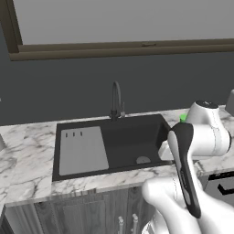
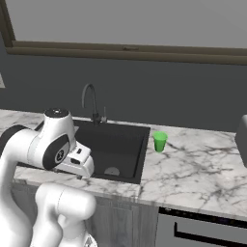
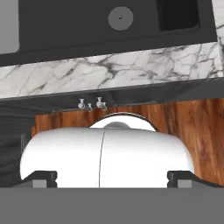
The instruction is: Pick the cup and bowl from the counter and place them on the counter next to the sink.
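Observation:
The small green cup [image 2: 159, 142] stands upright on the white marble counter [image 2: 202, 164], just right of the black sink [image 2: 118, 140]. In the left base view the cup [image 1: 183, 118] peeks out behind my arm. My hand [image 2: 79, 163] hovers over the sink's front edge, well left of the cup and pointing down. In the hand view my gripper [image 3: 111, 179] is open, its fingertips [image 3: 41, 178] wide apart with nothing between them, looking down on the sink's drain [image 3: 120, 18] and the counter's front strip [image 3: 109, 70]. The bowl is out of view.
A dark curved faucet [image 1: 116, 100] rises behind the basin, and a flat grey drainboard [image 1: 83, 150] fills its left part. A grey object [image 2: 242, 132] sits at the far right of the counter. A dark appliance front [image 2: 202, 226] lies below the counter on the right.

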You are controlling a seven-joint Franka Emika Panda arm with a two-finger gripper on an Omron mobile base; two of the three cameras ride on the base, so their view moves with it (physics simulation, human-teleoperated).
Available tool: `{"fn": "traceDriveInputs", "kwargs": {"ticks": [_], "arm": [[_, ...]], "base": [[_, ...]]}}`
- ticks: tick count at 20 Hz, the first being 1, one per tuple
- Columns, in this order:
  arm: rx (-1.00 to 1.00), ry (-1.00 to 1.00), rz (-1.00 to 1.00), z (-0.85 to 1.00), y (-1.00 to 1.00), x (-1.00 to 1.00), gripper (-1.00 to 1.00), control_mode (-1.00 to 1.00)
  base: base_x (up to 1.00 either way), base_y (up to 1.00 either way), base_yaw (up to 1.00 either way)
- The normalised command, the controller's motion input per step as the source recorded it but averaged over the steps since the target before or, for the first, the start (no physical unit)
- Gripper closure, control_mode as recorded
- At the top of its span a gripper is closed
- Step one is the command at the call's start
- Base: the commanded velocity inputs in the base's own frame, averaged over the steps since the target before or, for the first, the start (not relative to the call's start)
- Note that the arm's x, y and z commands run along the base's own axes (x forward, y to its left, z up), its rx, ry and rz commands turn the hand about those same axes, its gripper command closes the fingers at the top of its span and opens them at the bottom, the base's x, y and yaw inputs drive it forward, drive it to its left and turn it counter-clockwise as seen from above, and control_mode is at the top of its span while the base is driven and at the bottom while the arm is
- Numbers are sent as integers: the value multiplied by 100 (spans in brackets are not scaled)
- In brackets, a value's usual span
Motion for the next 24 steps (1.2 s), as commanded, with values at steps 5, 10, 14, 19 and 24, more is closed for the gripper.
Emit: {"fn": "traceDriveInputs", "kwargs": {"ticks": [5,10,14,19,24], "arm": [[0,0,0,0,0,0,-100,100],[0,0,0,0,0,0,-100,100],[0,0,0,0,0,0,-100,100],[0,0,0,0,0,0,-100,100],[0,0,0,0,0,0,-100,100]], "base": [[-1,0,0],[-76,17,6],[-100,37,17],[-81,30,14],[-5,21,36]]}}
